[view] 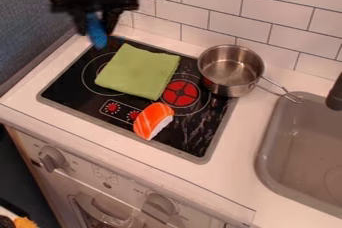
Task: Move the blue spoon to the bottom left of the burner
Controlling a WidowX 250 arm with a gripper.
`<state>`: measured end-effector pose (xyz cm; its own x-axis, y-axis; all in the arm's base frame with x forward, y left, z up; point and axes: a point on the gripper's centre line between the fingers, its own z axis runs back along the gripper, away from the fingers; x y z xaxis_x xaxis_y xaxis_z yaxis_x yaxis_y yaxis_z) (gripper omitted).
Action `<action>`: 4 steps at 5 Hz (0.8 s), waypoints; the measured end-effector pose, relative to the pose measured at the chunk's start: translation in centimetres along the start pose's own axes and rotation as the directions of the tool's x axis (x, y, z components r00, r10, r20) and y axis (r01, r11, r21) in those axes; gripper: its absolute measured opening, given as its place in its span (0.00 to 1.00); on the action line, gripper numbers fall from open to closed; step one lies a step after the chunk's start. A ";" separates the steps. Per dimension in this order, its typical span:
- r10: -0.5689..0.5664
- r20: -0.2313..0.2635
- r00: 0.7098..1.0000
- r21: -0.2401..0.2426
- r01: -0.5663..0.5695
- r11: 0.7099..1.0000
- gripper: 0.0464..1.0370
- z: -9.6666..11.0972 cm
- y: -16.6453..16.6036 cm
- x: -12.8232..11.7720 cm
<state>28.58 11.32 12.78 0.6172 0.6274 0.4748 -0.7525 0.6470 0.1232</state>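
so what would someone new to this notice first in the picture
Probably the bright orange-and-white toy salmon piece near the front edge of the black stove top, and the flat lime-green cloth spread behind it. Next, the shiny round steel pot at the stove's back right, its handle pointing towards the sink, and the blue spoon held in the black gripper at upper left.

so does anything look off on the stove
A green cloth partly covers the left burner, where cloth doesn't belong. A salmon sushi piece lies straight on the cooktop, beside the controls, with no plate. The steel pot sits off-centre at the back right corner. Pale streaks could be smears or reflections.
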 end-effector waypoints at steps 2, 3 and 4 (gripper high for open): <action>0.089 -0.087 0.992 0.089 -0.082 0.993 0.40 -3.4 4.8 -3.2; 0.093 -0.116 0.989 0.116 -0.079 0.990 0.40 -5.5 5.4 -4.3; 0.090 -0.123 0.988 0.132 -0.074 0.988 0.40 -6.8 5.3 -4.6</action>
<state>23.26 14.82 5.28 0.5703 0.7318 0.3731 -0.8198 0.5358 0.2020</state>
